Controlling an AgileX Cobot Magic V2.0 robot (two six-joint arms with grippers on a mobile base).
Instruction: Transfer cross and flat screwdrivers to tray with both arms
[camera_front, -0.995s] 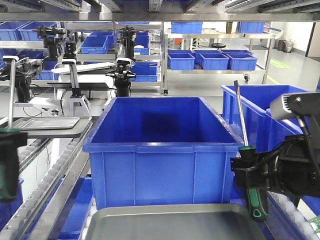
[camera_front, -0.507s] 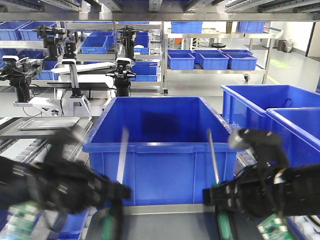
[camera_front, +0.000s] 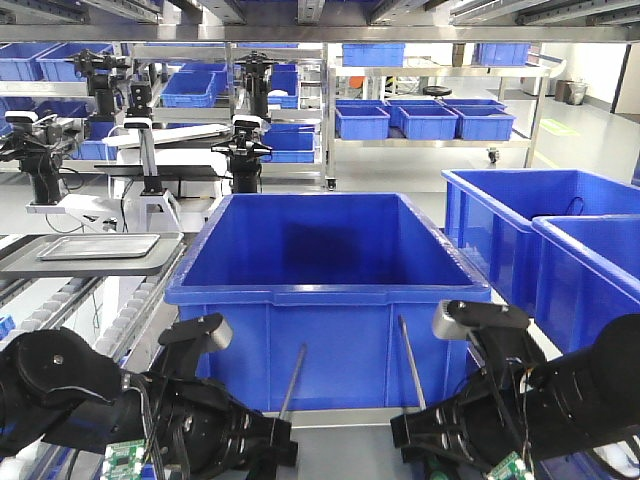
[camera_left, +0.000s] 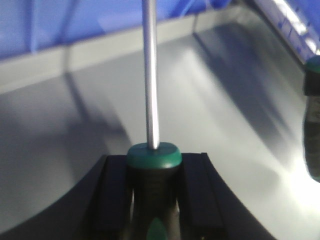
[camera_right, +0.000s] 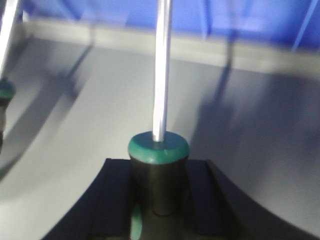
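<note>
Now both pincers (camera_left: 154, 200) (camera_right: 159, 200) grip screwdrivers (camera_left: 150, 90) (camera_right: 161, 90) above tray (camera_left: 225, 125).

Both arms have swung in from the frame's edges and dropped low over the tray (camera_left: 225, 100). The left gripper (camera_left: 152, 182) now holds its screwdriver (camera_left: 150, 80) shaft-up in front of the blue bin (camera_front: 325, 290), as does the right gripper (camera_right: 157, 192) with its screwdriver (camera_right: 161, 75).

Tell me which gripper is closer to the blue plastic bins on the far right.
Right. The right gripper hangs just left of those blue plastic bins; the left gripper is farther left, across the grey metal tray.
</note>
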